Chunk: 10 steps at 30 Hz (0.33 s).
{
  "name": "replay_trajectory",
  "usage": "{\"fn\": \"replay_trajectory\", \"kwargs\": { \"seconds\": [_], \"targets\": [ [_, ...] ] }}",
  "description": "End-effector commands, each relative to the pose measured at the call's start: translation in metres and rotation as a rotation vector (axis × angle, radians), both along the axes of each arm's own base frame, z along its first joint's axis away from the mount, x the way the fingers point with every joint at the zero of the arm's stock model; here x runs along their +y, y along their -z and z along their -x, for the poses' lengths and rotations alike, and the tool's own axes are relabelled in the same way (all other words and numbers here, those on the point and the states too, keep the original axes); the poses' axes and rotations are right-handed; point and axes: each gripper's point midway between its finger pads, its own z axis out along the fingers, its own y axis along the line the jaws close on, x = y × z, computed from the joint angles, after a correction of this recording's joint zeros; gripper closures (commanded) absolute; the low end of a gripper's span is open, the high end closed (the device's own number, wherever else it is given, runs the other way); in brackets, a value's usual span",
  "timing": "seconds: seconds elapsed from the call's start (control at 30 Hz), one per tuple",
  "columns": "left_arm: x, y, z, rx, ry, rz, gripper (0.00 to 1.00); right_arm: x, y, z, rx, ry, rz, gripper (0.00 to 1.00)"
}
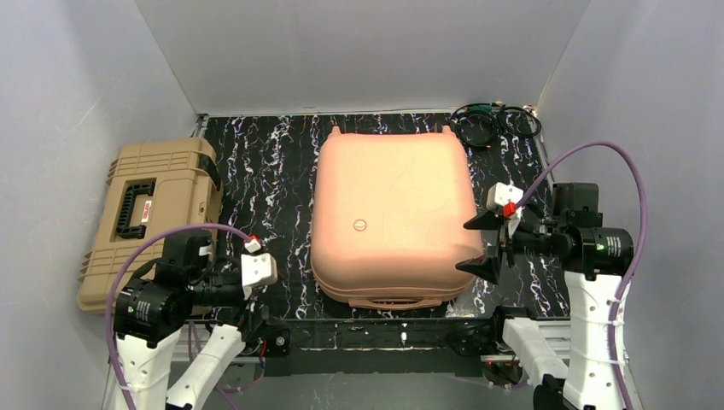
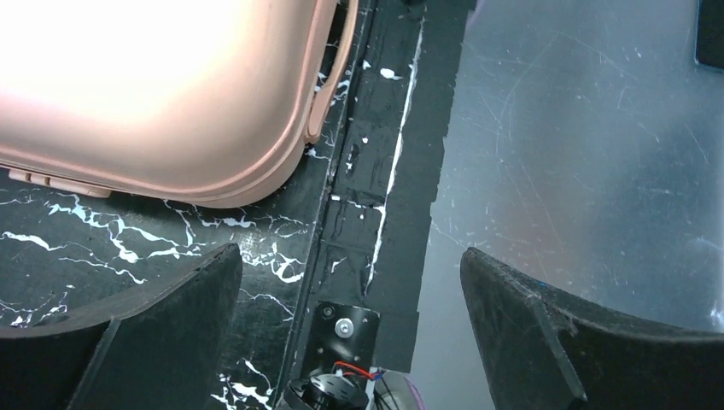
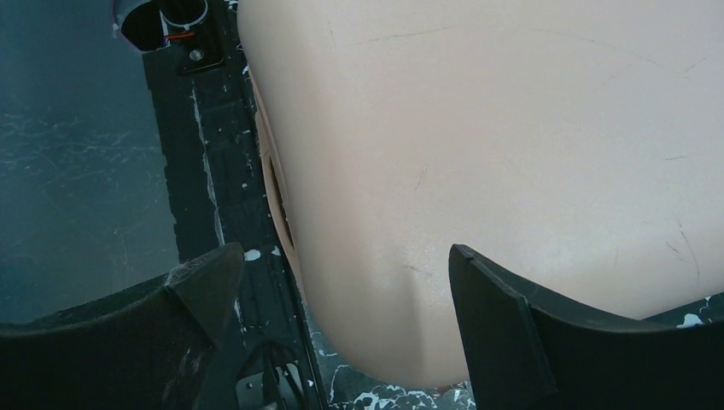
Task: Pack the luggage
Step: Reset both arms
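The luggage is a peach-pink hard-shell suitcase lying flat and shut in the middle of the black marbled mat, its small round logo facing up. My right gripper is open at the case's near right corner. In the right wrist view that rounded corner fills the space between the spread fingers of the gripper; I cannot tell whether they touch it. My left gripper hangs open and empty over the mat's near edge, short of the case's near left corner.
A tan ribbed toolbox with a black handle lies at the left edge. Coiled black cables sit at the back right corner. White walls close in three sides. A metal rail runs along the front between the arm bases.
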Motion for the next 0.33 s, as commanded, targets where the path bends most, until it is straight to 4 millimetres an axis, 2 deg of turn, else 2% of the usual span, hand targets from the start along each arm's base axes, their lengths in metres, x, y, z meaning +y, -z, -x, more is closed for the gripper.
{"fn": "replay_trajectory", "kwargs": {
  "seconds": [0.0, 0.3],
  "targets": [
    [-0.0057, -0.0057, -0.0018, 0.019, -0.024, 0.050, 0.02, 0.0018, 0.0018, 0.0115, -0.040, -0.030, 0.002, 0.02],
    [-0.0079, -0.0081, 0.0072, 0.009, -0.004, 0.082, 0.02, 0.0042, -0.0010, 0.0151, -0.056, -0.047, -0.013, 0.02]
  ]
}}
